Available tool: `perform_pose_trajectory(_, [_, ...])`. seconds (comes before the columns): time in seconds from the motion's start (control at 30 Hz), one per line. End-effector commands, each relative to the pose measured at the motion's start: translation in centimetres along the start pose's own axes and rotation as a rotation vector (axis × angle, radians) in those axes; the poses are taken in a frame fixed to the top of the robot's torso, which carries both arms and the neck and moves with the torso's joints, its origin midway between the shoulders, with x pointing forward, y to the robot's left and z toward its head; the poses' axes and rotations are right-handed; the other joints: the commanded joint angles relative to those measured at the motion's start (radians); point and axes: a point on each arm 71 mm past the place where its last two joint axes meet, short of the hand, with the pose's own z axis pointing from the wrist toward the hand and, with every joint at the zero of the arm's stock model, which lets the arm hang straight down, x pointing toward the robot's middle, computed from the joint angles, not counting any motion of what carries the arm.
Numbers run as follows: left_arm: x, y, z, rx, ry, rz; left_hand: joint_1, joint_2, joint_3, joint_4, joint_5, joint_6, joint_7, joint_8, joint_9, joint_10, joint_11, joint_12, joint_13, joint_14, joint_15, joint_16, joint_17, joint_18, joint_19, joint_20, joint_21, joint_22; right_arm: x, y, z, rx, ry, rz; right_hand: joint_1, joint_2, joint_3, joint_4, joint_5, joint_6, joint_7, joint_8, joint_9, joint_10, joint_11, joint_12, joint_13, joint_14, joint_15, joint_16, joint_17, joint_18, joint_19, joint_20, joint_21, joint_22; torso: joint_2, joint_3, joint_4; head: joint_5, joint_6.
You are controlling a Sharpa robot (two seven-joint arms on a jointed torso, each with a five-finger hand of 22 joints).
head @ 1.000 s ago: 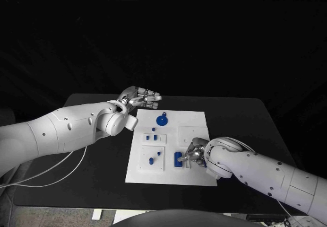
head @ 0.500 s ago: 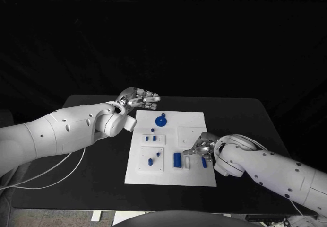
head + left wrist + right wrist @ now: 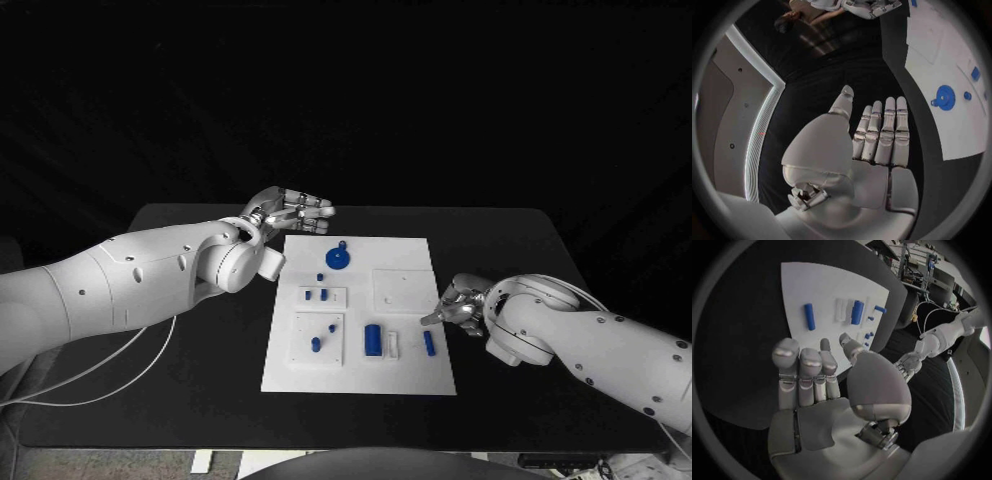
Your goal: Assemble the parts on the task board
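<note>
The white task board (image 3: 407,300) lies mid-table with blue parts on it. A round blue piece (image 3: 338,258) sits at its far end. A thick blue cylinder (image 3: 374,338) lies in a slot near the front, and a loose blue bar (image 3: 428,342) lies just right of it. My right hand (image 3: 462,303) hovers at the board's right edge, beside the bar, fingers loosely bent and holding nothing. The right wrist view shows that hand (image 3: 823,385) empty above the board (image 3: 836,280), with the bar (image 3: 809,316) and cylinder (image 3: 857,312) beyond it. My left hand (image 3: 290,210) floats off the board's far left corner, fingers straight and empty (image 3: 873,145).
Small blue pieces sit in the left-hand plates: a pair (image 3: 317,294), and others (image 3: 323,336) nearer the front. A white cable (image 3: 130,350) trails over the table's left side. The black table (image 3: 519,260) ends just past the board at the front and back.
My right hand has drawn back rightward from the blue cylinder to the board's right edge, uncovering a blue bar lying beside the cylinder. The left hand has barely shifted.
</note>
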Motion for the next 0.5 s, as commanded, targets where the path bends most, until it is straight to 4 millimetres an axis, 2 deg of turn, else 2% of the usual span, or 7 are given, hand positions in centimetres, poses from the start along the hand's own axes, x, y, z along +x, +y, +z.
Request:
perform_pose_trajectory(0.03, [0.2,-0.1,0.0,0.009,0.017,-0.004,-0.005,-0.003,0.002,0.005,0.003,0.004,0.004,0.000,0.001,-0.006,-0.002,0.006,0.001,-0.006,-0.002,-0.002,0.000,0.003,0.001,0.007,0.004,-0.002,0.4,-0.9,0.2,0.059,0.041,-0.108,-0.005,0.000,0.008,-0.011,0.002,-0.014,0.004,-0.004,-0.002,0.000,0.005,-0.009,-0.004,0.004,0.007,0.004,0.000,-0.008,0.042,0.004,0.002,0.095,0.001,0.0002,0.0008,-0.003,-0.002])
perform_pose_trajectory(0.1, [0.3,-0.1,0.0,0.009,0.018,-0.004,-0.005,-0.003,0.002,0.005,0.003,0.004,0.004,0.000,0.001,-0.006,-0.002,0.006,0.001,-0.006,-0.002,-0.002,0.000,0.003,0.001,0.007,0.004,-0.002,0.6,-1.2,0.3,0.073,0.051,-0.120,-0.007,-0.001,0.015,-0.016,0.002,-0.012,0.003,-0.004,0.000,0.000,0.005,-0.010,-0.004,0.004,0.008,0.003,0.000,-0.007,0.041,0.005,0.000,0.095,0.001,-0.0005,0.0013,-0.004,-0.002])
perform_pose_trajectory(0.3, [0.3,-0.1,0.0,0.008,0.020,-0.005,-0.005,-0.003,0.002,0.005,0.003,0.004,0.004,0.000,0.001,-0.006,-0.002,0.006,0.001,-0.006,-0.002,-0.002,0.000,0.003,0.001,0.007,0.004,-0.002,1.6,-1.3,0.8,0.094,0.056,-0.154,-0.018,-0.003,0.022,-0.021,0.003,-0.020,0.005,-0.005,0.001,0.000,0.006,-0.013,-0.005,0.005,0.009,0.005,0.001,-0.007,0.041,0.006,0.003,0.095,0.001,0.0005,0.0020,-0.005,-0.002])
perform_pose_trajectory(0.5, [0.4,-0.1,0.0,0.008,0.022,-0.005,-0.005,-0.003,0.002,0.005,0.003,0.004,0.004,0.000,0.001,-0.006,-0.002,0.006,0.001,-0.006,-0.002,-0.002,0.000,0.003,0.001,0.007,0.004,-0.002,2.5,-1.2,1.5,0.106,0.051,-0.185,-0.026,-0.008,0.020,-0.011,0.001,-0.020,0.006,-0.004,0.001,0.001,0.007,-0.011,-0.004,0.005,0.009,0.008,0.004,-0.007,0.043,0.006,0.006,0.095,0.001,-0.0015,0.0037,-0.004,-0.004])
